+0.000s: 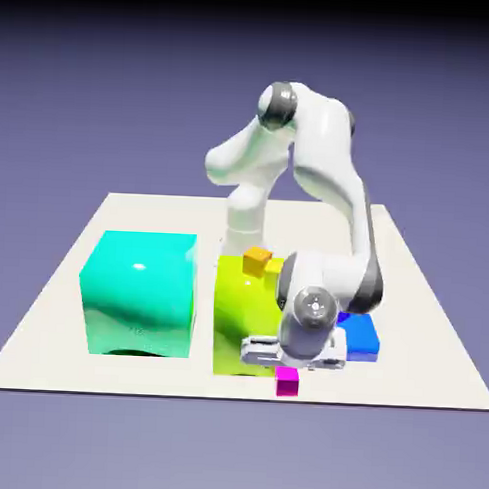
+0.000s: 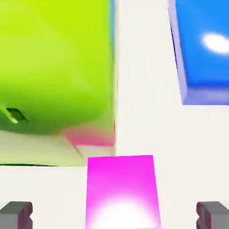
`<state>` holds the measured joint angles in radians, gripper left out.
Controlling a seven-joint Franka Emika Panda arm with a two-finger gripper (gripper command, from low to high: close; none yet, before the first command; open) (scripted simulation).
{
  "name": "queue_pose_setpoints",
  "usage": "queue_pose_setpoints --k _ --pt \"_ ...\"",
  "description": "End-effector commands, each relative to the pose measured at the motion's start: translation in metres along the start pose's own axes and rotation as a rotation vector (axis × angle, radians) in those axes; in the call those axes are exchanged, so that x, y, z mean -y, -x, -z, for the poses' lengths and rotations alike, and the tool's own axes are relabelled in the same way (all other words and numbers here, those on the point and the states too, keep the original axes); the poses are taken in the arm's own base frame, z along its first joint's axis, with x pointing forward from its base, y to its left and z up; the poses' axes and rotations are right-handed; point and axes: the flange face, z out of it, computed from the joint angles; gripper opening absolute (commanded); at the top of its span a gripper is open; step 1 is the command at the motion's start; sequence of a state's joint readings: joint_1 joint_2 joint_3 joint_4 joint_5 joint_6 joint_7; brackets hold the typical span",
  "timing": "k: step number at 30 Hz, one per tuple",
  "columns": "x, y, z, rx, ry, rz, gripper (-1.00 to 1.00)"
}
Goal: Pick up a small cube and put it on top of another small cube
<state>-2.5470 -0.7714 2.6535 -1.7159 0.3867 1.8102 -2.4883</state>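
- Step in hand, as I judge it: lowering onto the pink cube (image 1: 288, 382) for the pickup. I would bring the gripper (image 1: 290, 355) straight down, keep the cube centred between the fingers, and press them together only once the tips sit level with its sides.
- Gripper state: spread wide and empty. In the hand view the two grey fingertips (image 2: 16, 214) sit at the lower left and lower right corners, well apart from the cube.
- Pink cube: in the hand view it fills the bottom centre, midway between the tips; in the exterior view it lies at lower centre, directly below the gripper, on the table (image 1: 45, 310).
- Hazard, I judge: the big yellow-green block (image 2: 53, 62) at upper left stands near the cube; a blue block (image 2: 203, 49) lies at upper right.
- Purple cube (image 1: 342, 317): only a sliver shows beside the arm, right of centre in the exterior view.
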Motion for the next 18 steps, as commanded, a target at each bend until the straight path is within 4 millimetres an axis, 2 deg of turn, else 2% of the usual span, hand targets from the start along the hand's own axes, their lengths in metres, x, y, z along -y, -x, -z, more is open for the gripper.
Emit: queue_pose_setpoints --k 1,2,3,4,5,8,9,12,18 --pt "-0.002 0.002 -0.021 0.0 0.0 0.0 0.0" --pt "-0.004 0.004 -0.041 0.0 0.0 -0.001 0.0" --pt "-0.004 0.005 -0.046 0.001 -0.001 -0.001 0.0" --pt "-0.004 0.005 -0.046 0.001 -0.001 -0.001 -1.0" --pt "-0.004 0.005 -0.046 0.001 -0.001 -0.001 -1.0" --pt "0.002 -0.002 0.015 0.0 0.0 -0.001 -1.0" --pt "-0.005 -0.016 0.017 -0.002 0.001 -0.015 -1.0" --pt "-0.033 -0.069 0.003 -0.008 0.001 -0.07 -1.0" --pt "-0.014 -0.147 0.024 0.051 -0.006 -0.053 -1.0"
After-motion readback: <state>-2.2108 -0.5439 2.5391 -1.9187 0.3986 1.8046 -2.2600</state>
